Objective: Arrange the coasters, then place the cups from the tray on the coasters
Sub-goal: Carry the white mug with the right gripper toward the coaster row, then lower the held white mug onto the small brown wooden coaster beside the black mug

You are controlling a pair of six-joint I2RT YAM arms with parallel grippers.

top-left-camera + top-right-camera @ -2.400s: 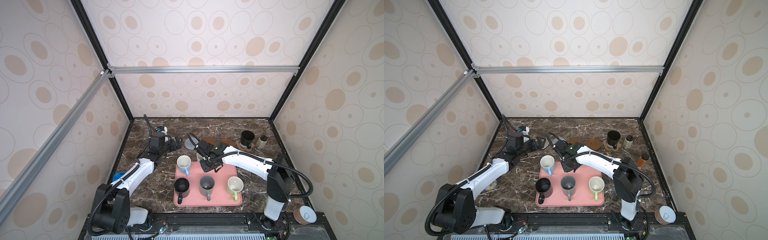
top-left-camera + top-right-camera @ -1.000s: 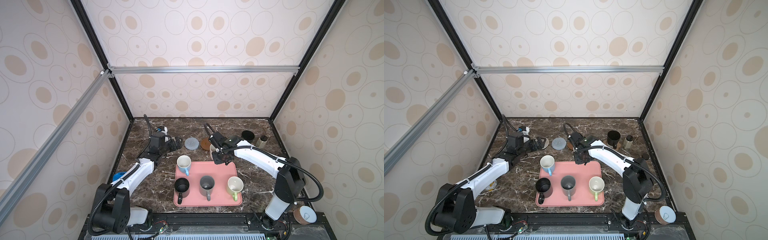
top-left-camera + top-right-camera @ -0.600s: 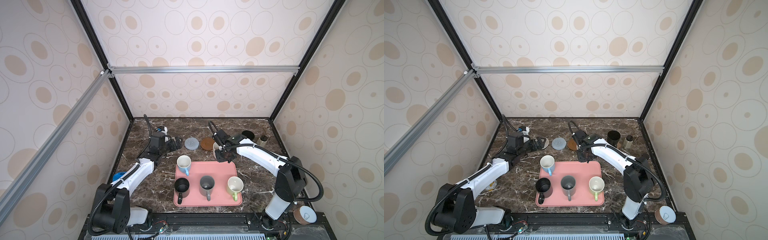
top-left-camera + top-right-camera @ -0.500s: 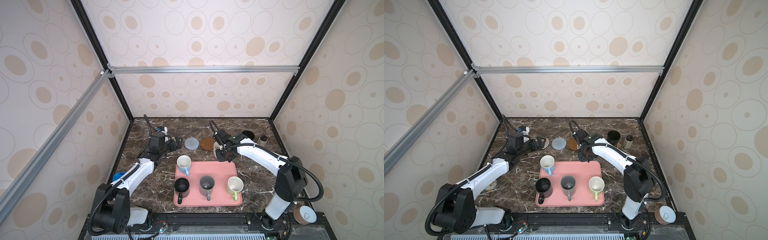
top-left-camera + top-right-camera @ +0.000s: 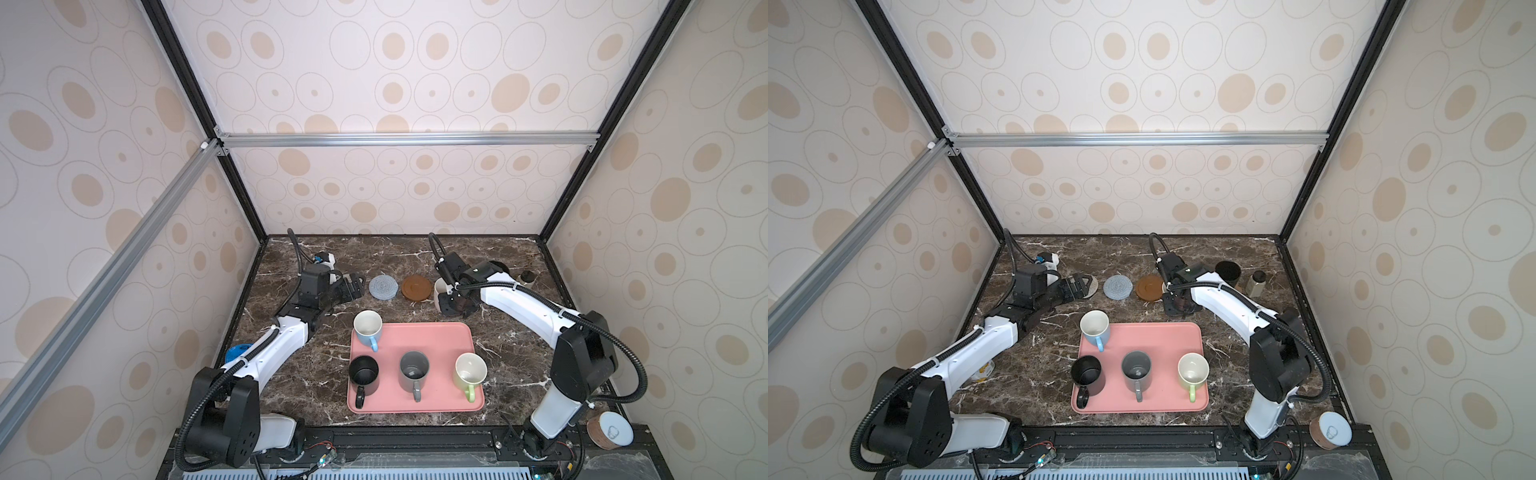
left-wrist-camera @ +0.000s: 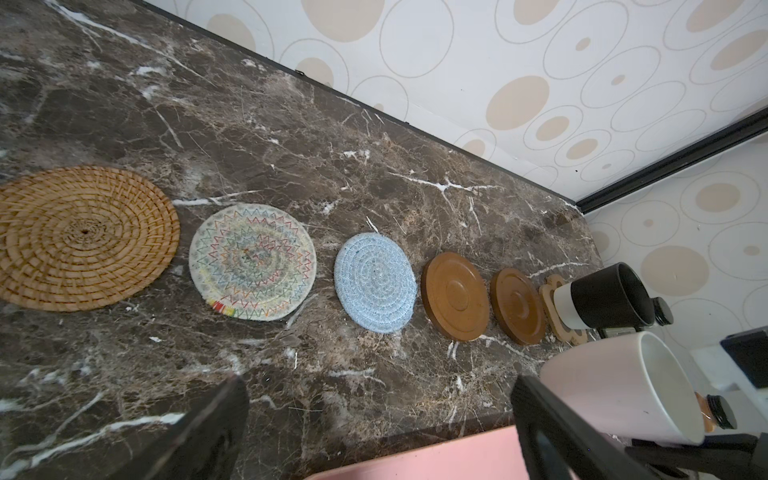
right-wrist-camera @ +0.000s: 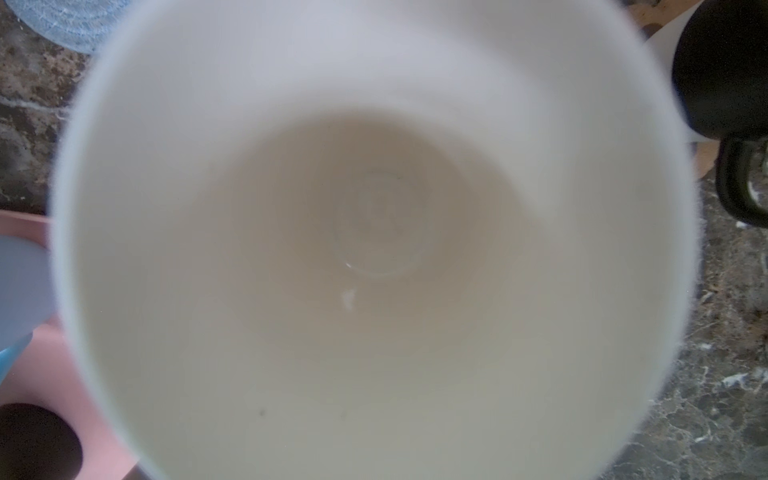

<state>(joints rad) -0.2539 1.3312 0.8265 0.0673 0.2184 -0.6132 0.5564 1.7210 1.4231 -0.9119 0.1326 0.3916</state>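
Note:
The left wrist view shows the coasters in a row along the back: tan rattan (image 6: pixel 83 237), cream woven (image 6: pixel 251 262), grey-blue (image 6: pixel 376 282), two wooden discs (image 6: pixel 455 295) (image 6: pixel 517 305), and a paw-shaped one (image 6: pixel 555 309) under a black cup (image 6: pixel 602 297). My right gripper (image 5: pixel 454 305) is shut on the pale pink cup (image 5: pixel 439 286), held upright beside the wooden disc (image 5: pixel 415 286). The cup's inside (image 7: pixel 374 228) fills the right wrist view and hides the fingers. On the pink tray (image 5: pixel 432 336) stand light blue (image 5: pixel 368 326), black (image 5: pixel 363 374), grey (image 5: pixel 413 370) and pale green (image 5: pixel 469 372) cups. My left gripper (image 5: pixel 353 291) is open near the cream coaster (image 5: pixel 1091 286).
A small dark-capped bottle (image 5: pixel 1256 282) stands at the back right beside the black cup (image 5: pixel 1227 272). A white-lidded can (image 5: pixel 610 430) sits off the front right corner. A blue-lidded thing (image 5: pixel 237 353) lies under my left arm. Patterned walls close in three sides.
My right gripper has carried the pale pink cup off the tray and back to the right, to the row of coasters. The left arm has stayed still.

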